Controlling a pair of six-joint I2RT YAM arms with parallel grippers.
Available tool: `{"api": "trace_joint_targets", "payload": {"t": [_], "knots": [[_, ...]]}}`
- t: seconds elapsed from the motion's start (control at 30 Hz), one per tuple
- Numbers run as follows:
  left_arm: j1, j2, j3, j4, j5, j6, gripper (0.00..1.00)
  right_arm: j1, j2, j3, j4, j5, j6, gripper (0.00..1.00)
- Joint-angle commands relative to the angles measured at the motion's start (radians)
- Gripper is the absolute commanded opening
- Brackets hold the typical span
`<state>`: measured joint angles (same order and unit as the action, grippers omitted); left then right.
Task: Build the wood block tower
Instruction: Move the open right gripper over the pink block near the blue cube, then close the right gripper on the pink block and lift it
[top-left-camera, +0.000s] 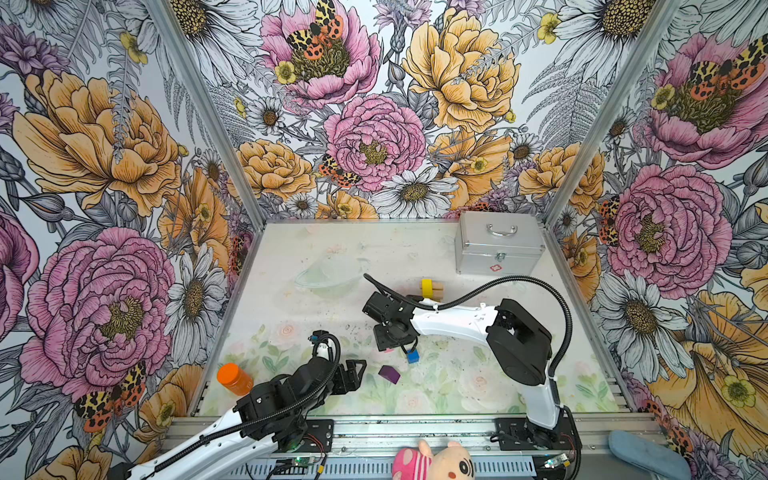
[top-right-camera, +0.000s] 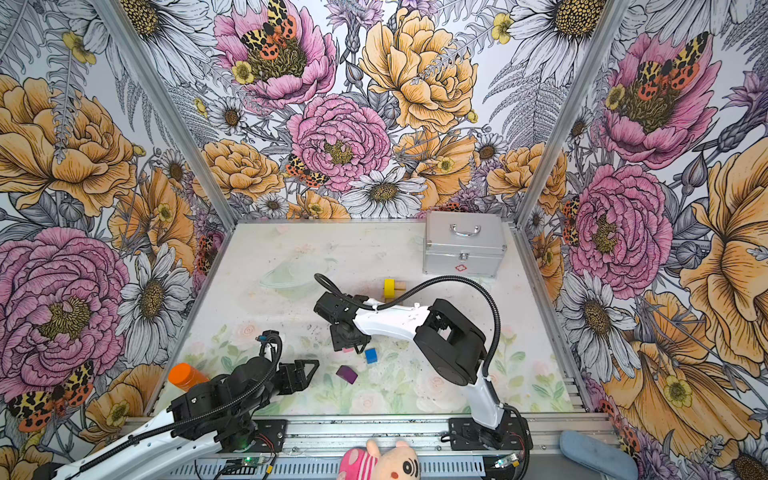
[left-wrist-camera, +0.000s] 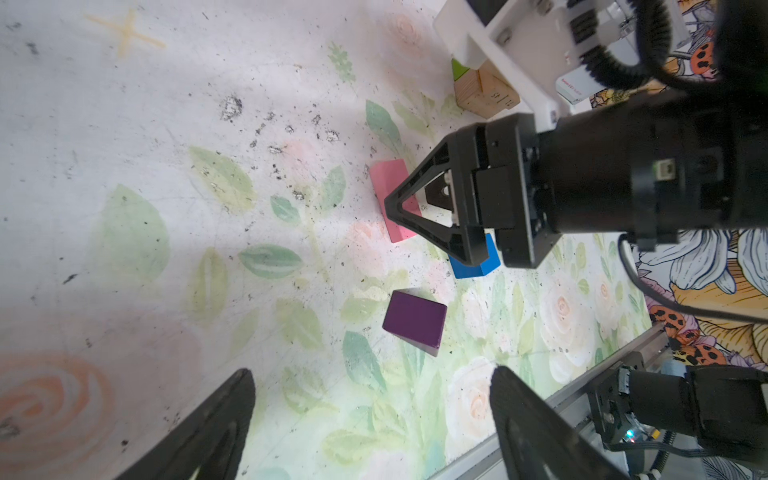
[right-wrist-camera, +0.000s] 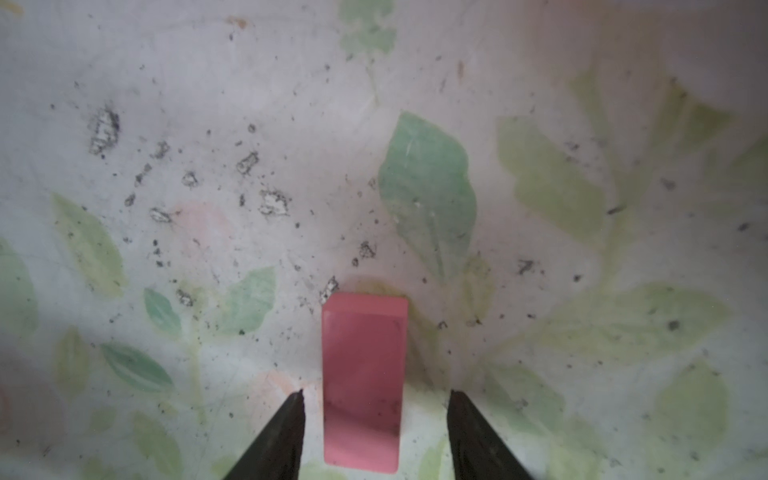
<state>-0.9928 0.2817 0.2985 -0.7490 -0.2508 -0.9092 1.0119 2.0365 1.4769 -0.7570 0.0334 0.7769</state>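
The tower (top-left-camera: 432, 289) (top-right-camera: 392, 288) is a low stack of tan blocks with a yellow block on top, right of the mat's middle. The left wrist view shows its tan base with a green piece (left-wrist-camera: 484, 93). A pink block (right-wrist-camera: 363, 382) (left-wrist-camera: 392, 199) lies flat on the mat. My right gripper (right-wrist-camera: 377, 392) (top-left-camera: 390, 343) points down over it, open, one fingertip on each side with a gap at both. A blue block (top-left-camera: 412, 356) (left-wrist-camera: 476, 259) and a purple block (top-left-camera: 389, 374) (left-wrist-camera: 415, 322) lie close by. My left gripper (left-wrist-camera: 372, 372) (top-left-camera: 359, 368) is open and empty, just left of the purple block.
An orange-capped bottle (top-left-camera: 235, 378) lies at the front left beside the left arm. A silver metal case (top-left-camera: 498, 243) stands at the back right. A pink plush toy (top-left-camera: 432, 461) sits on the front rail. Flowered walls enclose three sides.
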Motion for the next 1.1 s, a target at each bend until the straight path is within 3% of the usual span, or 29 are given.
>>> {"api": "trace_joint_targets", "payload": {"t": [0.0,0.57,1.07], "knots": [[-0.007,-0.022,-0.003,-0.02,0.004,0.021,0.9,0.007,0.024,0.035,-0.026,0.034,-0.001,0.54],[-0.006,-0.05,0.011,-0.045,-0.006,0.029,0.9,0.005,0.065,0.064,-0.052,0.041,-0.001,0.32],[-0.006,0.038,0.098,-0.008,-0.053,0.062,0.95,-0.061,-0.119,0.0,-0.057,0.058,-0.028,0.26]]}}
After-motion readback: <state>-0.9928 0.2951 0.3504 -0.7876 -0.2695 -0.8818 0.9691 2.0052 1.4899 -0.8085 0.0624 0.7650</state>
